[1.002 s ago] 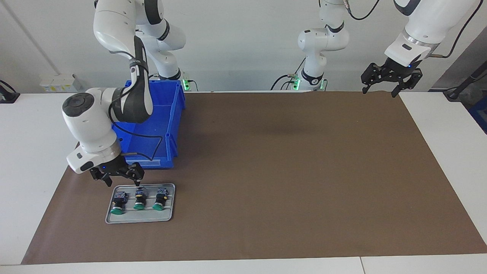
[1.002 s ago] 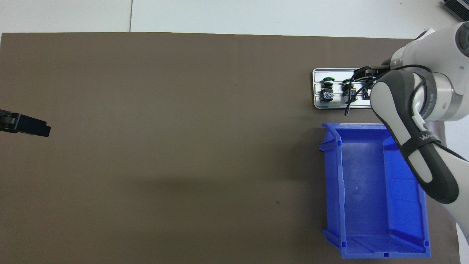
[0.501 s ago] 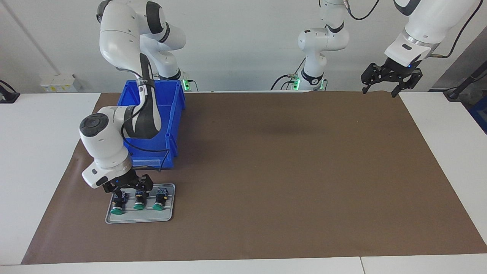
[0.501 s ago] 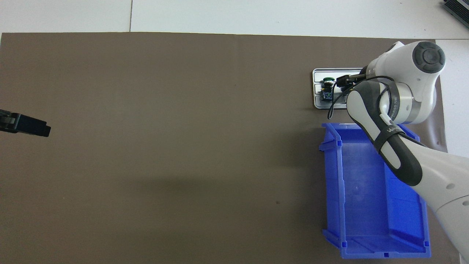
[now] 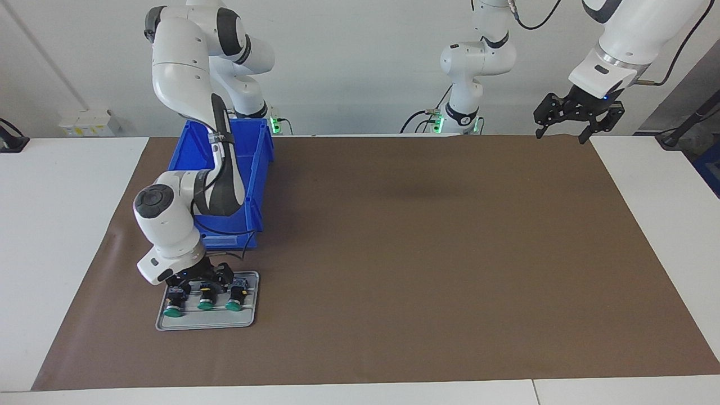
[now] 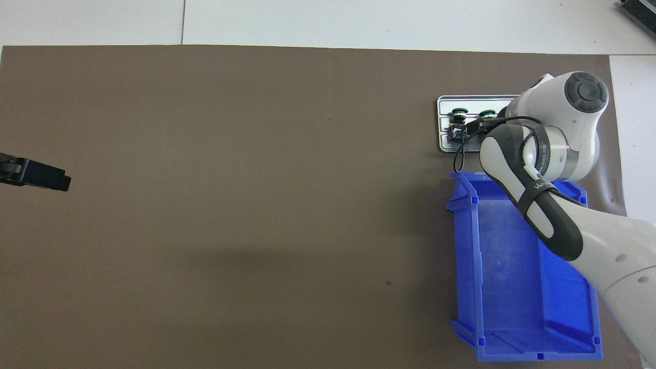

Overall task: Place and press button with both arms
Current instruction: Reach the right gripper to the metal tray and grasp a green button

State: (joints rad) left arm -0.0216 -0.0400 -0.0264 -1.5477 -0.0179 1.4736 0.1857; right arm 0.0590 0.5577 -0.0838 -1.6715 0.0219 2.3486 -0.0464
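Observation:
Three green-capped buttons lie side by side on a grey tray (image 5: 208, 322) toward the right arm's end of the table. My right gripper (image 5: 203, 277) is down at the tray, open, with its fingers on either side of the back block of the middle button (image 5: 206, 297). The other two buttons (image 5: 174, 302) (image 5: 236, 297) lie beside it. In the overhead view the right arm's wrist covers one button, and two (image 6: 457, 125) (image 6: 485, 119) show on the tray (image 6: 444, 146). My left gripper (image 5: 562, 134) waits open and empty in the air over the middle of the mat's edge at the left arm's end.
An empty blue bin (image 5: 250, 169) stands on the brown mat (image 5: 427, 253) just nearer to the robots than the tray, and shows in the overhead view (image 6: 512, 287). The left gripper's tip (image 6: 38, 175) shows at the overhead view's edge.
My right gripper has come almost straight down to straddle the middle button. The left arm has not moved.

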